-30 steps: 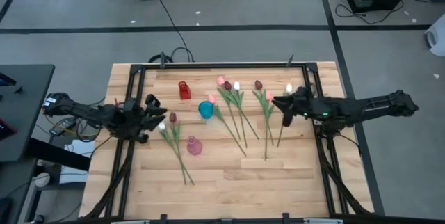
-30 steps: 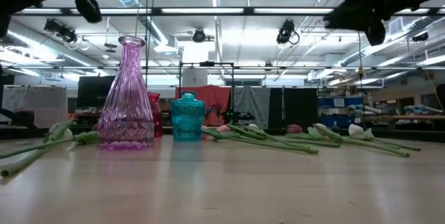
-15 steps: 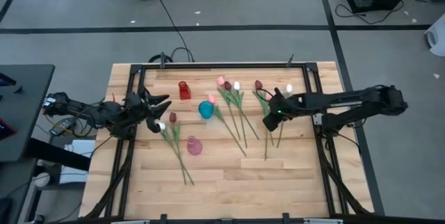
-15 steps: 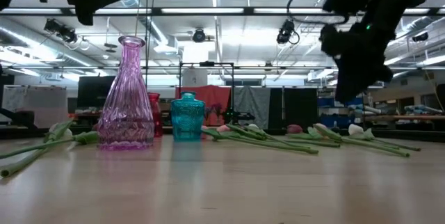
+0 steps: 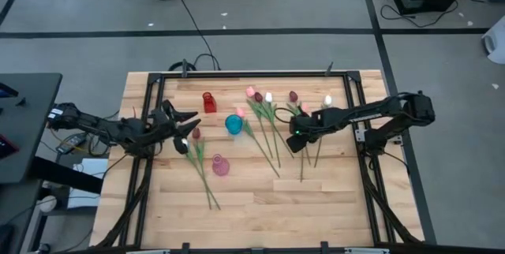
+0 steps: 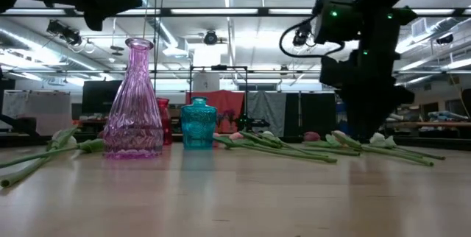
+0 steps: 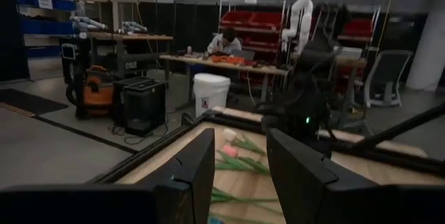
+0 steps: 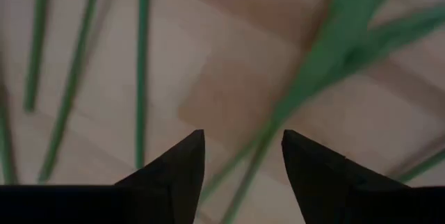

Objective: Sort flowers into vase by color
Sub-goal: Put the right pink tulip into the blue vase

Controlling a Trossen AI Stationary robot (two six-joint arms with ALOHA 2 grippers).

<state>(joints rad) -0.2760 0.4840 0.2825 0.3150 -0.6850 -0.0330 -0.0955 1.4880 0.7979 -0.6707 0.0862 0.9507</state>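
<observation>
Wooden table [image 5: 331,199], light planks, black metal frame along its edges. Grey floor around it, crossed by dark tape lines.

Black cable [image 5: 192,29] runs over the floor from the far side to the table's far edge.

Dark side table [image 5: 24,128] stands just left of the wooden table.

Room beyond, low view: ceiling with strip lights [image 6: 221,12]; dark curtain [image 6: 287,115] behind the table.

Left wrist view:
- white bin [image 7: 211,94] on the floor
- orange shop vacuum [image 7: 94,90] beside a black box [image 7: 143,104]
- workbench [image 7: 222,64] with a person [image 7: 224,43] seated behind it
- red shelving [image 7: 254,26] at the back
- grey chair [image 7: 384,78] to the side
</observation>
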